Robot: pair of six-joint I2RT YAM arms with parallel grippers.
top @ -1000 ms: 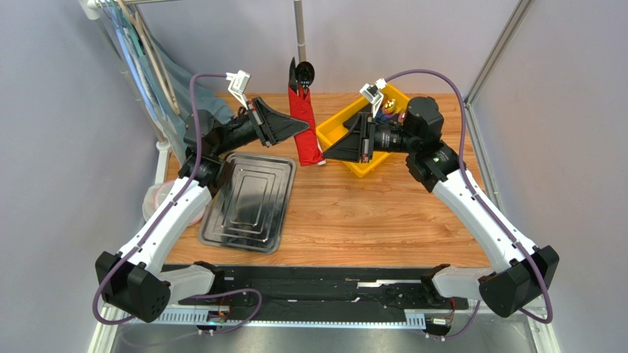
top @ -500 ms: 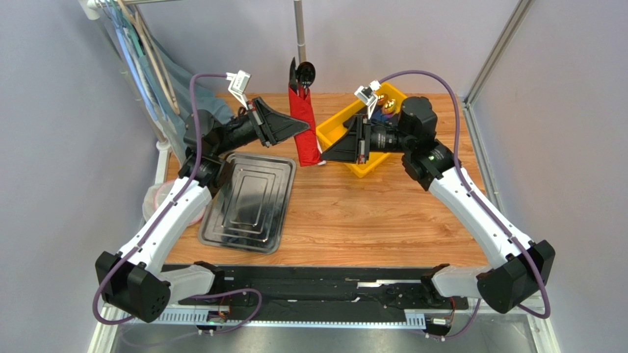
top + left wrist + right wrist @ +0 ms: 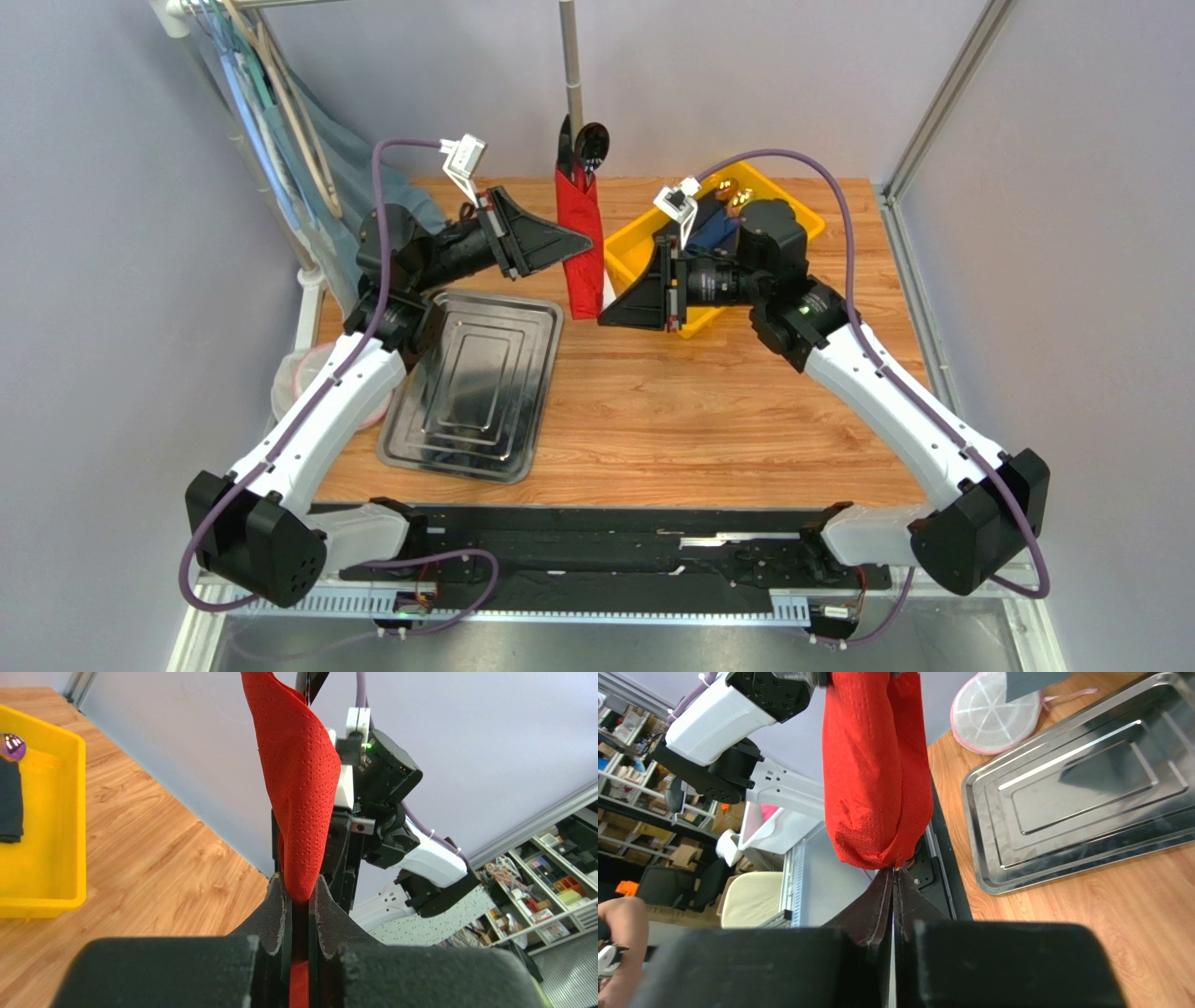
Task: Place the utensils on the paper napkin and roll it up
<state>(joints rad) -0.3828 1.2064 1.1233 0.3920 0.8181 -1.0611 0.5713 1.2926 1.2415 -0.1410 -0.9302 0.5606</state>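
Observation:
The red paper napkin (image 3: 578, 245) is rolled around the black utensils and hangs upright in the air above the table's far middle. The utensils' dark heads, one a round spoon bowl (image 3: 591, 142), poke out of its top. My left gripper (image 3: 585, 249) is shut on the roll's middle from the left; the left wrist view shows the napkin (image 3: 297, 777) pinched between the gripper's (image 3: 298, 890) pads. My right gripper (image 3: 605, 318) is shut at the roll's bottom tip from the right; in the right wrist view the napkin (image 3: 875, 777) narrows into that gripper's (image 3: 894, 873) closed tips.
A steel tray (image 3: 477, 378) lies at the left, also in the right wrist view (image 3: 1081, 798). A yellow bin (image 3: 634, 249) with dark rolls stands behind the right gripper. A pink-lidded tub (image 3: 292, 381) sits at the left edge. A vertical pole (image 3: 571, 56) rises behind the roll.
The right gripper has moved left and toward me, staying at the roll's bottom end. The roll still hangs nearly upright. The left gripper has barely moved.

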